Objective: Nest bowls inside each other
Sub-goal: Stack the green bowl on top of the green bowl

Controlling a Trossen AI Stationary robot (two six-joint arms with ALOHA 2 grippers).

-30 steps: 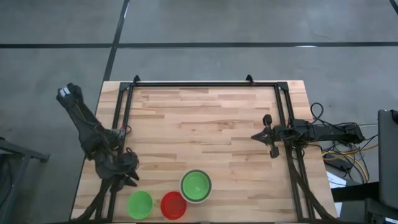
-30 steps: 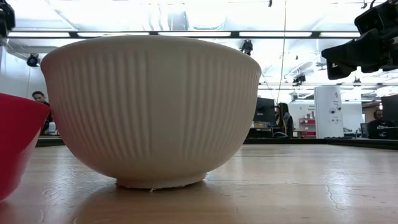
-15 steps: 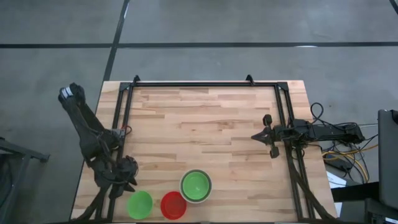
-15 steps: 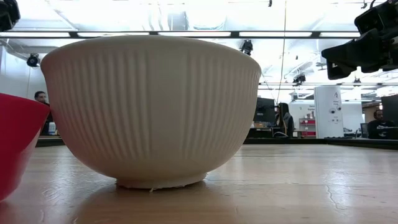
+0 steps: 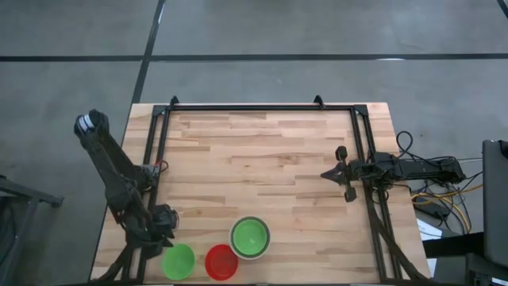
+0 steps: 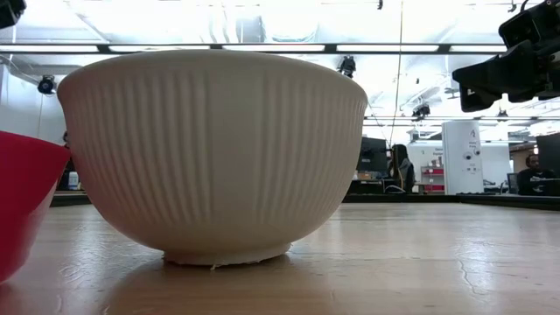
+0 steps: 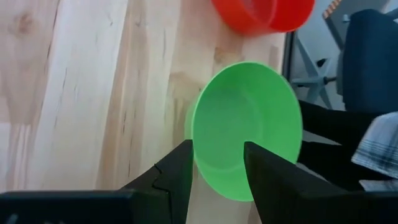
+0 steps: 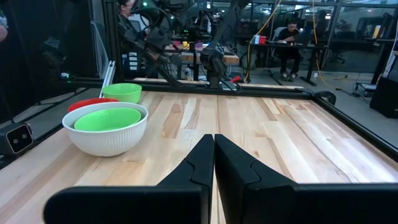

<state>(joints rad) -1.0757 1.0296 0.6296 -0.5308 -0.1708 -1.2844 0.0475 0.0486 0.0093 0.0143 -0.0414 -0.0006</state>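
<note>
bowls line the tabletop's (image 5: 262, 151) near edge: left gripper (image 5: 163, 235) spread over a green bowl (image 5: 178, 261); right gripper (image 5: 339, 172) pressed together, apart.

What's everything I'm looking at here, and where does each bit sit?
White bowl: one, off-white, ribbed, near the table's front edge, right end of the row.
Green bowl inside it: one, bright green, nested in the white bowl.
Red bowl: one, red, middle of the row.
Loose green bowl: one, bright green, left end of the row.
Table: one, light wood, black frame around it.
People: a few, seated far behind, in the room.
Left claw: dark, open, just behind the loose green bowl.
Right claw: dark, shut, at the table's right side, waiting.
</note>
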